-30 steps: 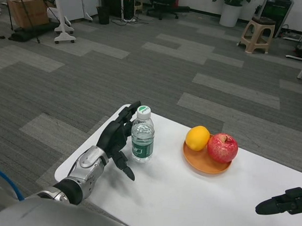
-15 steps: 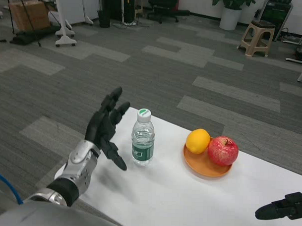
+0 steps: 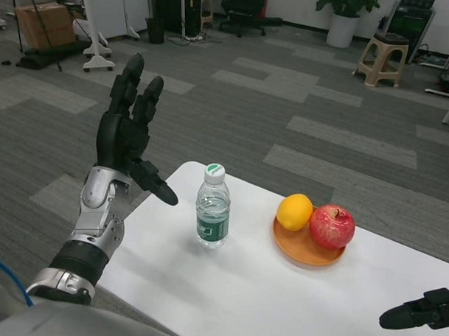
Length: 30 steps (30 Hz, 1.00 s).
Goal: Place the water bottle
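Observation:
The clear water bottle [image 3: 212,207] with a white cap and green label stands upright on the white table [image 3: 264,295], near its far left corner. My left hand [image 3: 128,131] is raised well above the table's left edge, apart from the bottle, fingers spread and empty. At the bottom right edge of the view lies my right hand [image 3: 419,310], low over the table; only its dark fingers show, with nothing visible in them.
An orange plate [image 3: 304,247] to the right of the bottle holds an orange [image 3: 294,212] and a red apple [image 3: 332,226]. Grey carpet lies beyond the table, with a stool [image 3: 381,50], a potted plant and office furniture far back.
My left hand has drawn away from the bottle, rising up and to the left with fingers spread. The bottle stays upright where it was. The right hand has not moved.

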Tool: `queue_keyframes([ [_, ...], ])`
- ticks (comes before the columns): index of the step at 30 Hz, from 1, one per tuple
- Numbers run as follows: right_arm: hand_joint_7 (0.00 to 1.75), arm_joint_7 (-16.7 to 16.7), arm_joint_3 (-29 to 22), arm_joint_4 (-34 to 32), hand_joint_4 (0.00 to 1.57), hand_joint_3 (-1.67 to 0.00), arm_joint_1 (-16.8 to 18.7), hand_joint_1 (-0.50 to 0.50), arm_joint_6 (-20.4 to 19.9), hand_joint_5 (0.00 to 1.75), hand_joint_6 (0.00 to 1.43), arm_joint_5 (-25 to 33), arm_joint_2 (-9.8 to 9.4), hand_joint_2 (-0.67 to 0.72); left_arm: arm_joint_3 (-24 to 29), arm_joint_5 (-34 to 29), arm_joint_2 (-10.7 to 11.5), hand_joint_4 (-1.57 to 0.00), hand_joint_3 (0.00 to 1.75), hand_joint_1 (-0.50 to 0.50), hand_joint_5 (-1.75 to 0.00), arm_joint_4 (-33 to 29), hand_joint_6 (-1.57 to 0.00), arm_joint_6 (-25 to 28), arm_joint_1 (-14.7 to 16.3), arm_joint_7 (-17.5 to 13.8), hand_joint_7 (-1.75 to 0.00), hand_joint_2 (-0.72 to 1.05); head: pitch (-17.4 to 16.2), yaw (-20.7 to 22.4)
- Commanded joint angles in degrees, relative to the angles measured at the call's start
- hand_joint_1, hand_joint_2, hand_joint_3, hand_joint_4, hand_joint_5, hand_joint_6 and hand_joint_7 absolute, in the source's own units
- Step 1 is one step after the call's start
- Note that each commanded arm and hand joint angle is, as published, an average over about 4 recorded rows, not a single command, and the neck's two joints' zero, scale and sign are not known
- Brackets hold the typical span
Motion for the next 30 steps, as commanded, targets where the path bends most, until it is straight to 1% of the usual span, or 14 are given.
queue_keyframes([
  [1,0.0,-0.3,-0.2,0.2,0.0,0.0,-0.7,-0.12,-0.2,0.0,0.0,0.0,0.08,0.6,0.4,0.7,0.7,0.0,0.09,-0.5,-0.31,-2.3,0.0,0.3,-1.1,0.5,-0.14,-0.72,0.3,-0.2],
  [7,0.0,-0.3,-0.2,0.2,0.0,0.0,-0.9,-0.12,-0.2,0.0,0.0,0.1,0.04,0.6,-0.2,0.9,0.7,0.0,0.09,-0.5,-0.31,-3.3,0.0,1.1,-1.4,0.7,-0.14,-0.72,1.0,-1.1],
  [8,0.0,-0.3,-0.2,0.2,0.0,0.0,-0.9,-0.12,-0.2,0.0,0.0,0.1,-0.01,0.6,-0.3,0.9,0.7,0.0,0.09,-0.5,-0.28,-3.5,0.0,1.5,-1.4,0.7,-0.14,-0.72,1.0,-1.4],
  [11,0.0,-0.3,-0.2,0.2,0.0,0.0,-1.2,-0.12,-0.2,0.0,0.0,0.1,-0.23,0.6,-0.6,0.9,0.7,0.0,0.09,-0.5,-0.21,-4.3,0.0,2.8,-1.4,0.6,-0.14,-0.72,1.3,-3.7],
  [13,0.0,-0.3,-0.2,0.2,0.0,0.0,-1.3,-0.12,-0.1,0.0,0.0,0.1,-0.36,0.6,-0.7,0.9,0.8,0.0,0.09,-0.5,-0.21,-5.0,0.0,3.8,-1.4,0.5,-0.14,-0.72,1.4,-5.7],
  [17,0.0,-0.3,-0.2,0.4,0.0,0.0,-1.8,-0.12,-0.1,0.0,0.0,0.1,-0.86,0.6,-1.0,0.9,1.2,0.0,0.09,-0.5,-0.21,-6.3,0.0,5.9,-1.2,0.2,-0.14,-0.72,1.7,-12.2],
  [18,0.0,-0.3,-0.3,0.5,0.0,0.0,-2.0,-0.12,-0.1,0.0,0.0,0.1,-1.06,0.6,-1.2,0.9,1.3,0.0,0.09,-0.5,-0.21,-6.5,0.0,6.4,-1.2,0.1,-0.14,-0.72,2.1,-15.5],
  [20,0.0,-0.3,-0.3,0.7,0.0,0.0,-2.6,-0.12,-0.1,0.0,0.0,0.1,-1.41,0.6,-1.5,0.9,1.4,0.0,0.09,-0.5,-0.21,-6.5,0.0,6.6,-1.1,0.1,-0.14,-0.72,2.5,-19.0],
  [21,0.0,-0.3,-0.4,0.7,0.0,0.0,-2.9,-0.12,-0.1,0.0,0.0,0.1,-1.61,0.6,-1.7,0.9,1.4,0.0,0.09,-0.5,-0.21,-6.5,0.0,6.6,-1.2,0.1,-0.14,-0.72,2.7,-21.6],
  [23,0.0,-0.3,-0.7,0.7,0.0,0.0,-3.4,-0.12,-0.1,0.0,0.0,0.1,-1.98,0.6,-2.1,0.9,1.4,0.0,0.09,-0.5,-0.21,-6.5,0.0,6.8,-1.4,0.1,-0.14,-0.72,2.8,-24.4],
  [25,0.0,-0.3,-1.2,0.7,0.0,0.0,-4.0,-0.12,-0.1,0.0,0.0,0.1,-2.31,0.6,-2.5,0.9,1.4,0.0,0.09,-0.5,-0.21,-6.5,0.0,6.9,-1.7,0.1,-0.14,-0.72,2.5,-28.8],
  [28,0.0,-0.3,-1.9,0.8,0.0,0.0,-4.7,-0.12,-0.1,0.0,0.0,0.1,-2.73,0.6,-3.2,0.8,1.5,0.0,0.09,-0.5,-0.21,-6.2,0.0,7.0,-2.0,0.0,-0.14,-0.72,2.2,-33.2],
  [30,0.0,-0.3,-2.3,1.0,0.0,0.0,-5.2,-0.12,-0.2,0.0,0.0,0.1,-2.91,0.6,-3.5,0.8,1.5,0.0,0.09,-0.5,-0.21,-6.1,0.0,7.2,-2.1,-0.1,-0.14,-0.72,2.2,-34.7],
])
